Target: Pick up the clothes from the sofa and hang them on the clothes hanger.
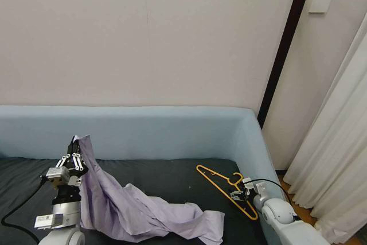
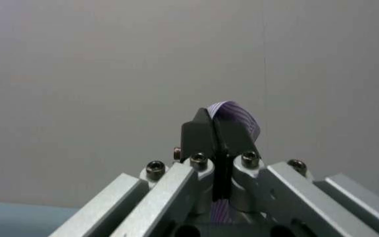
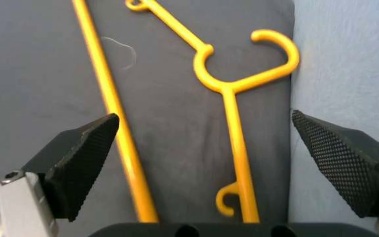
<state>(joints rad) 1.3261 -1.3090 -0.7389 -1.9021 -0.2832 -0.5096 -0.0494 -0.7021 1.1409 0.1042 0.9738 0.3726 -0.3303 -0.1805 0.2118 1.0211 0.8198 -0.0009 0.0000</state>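
A lilac striped garment [image 1: 132, 207] trails across the dark sofa seat, one end lifted up at the left. My left gripper [image 1: 75, 151] is shut on that raised end, and a fold of the cloth [image 2: 234, 118] pokes out past its closed fingertips. A yellow plastic hanger [image 1: 225, 187] lies flat on the seat at the right, hook toward the armrest. My right gripper [image 1: 239, 193] hovers just over the hanger [image 3: 232, 89], open, its two black fingers [image 3: 77, 158] spread to either side of the hook end.
The pale blue sofa back [image 1: 149, 130] and right armrest [image 1: 261, 153] border the dark seat cushion [image 1: 172, 176]. A dark door frame [image 1: 284, 50] and white curtains [image 1: 338, 159] stand to the right. A black cable [image 1: 17, 213] loops by my left arm.
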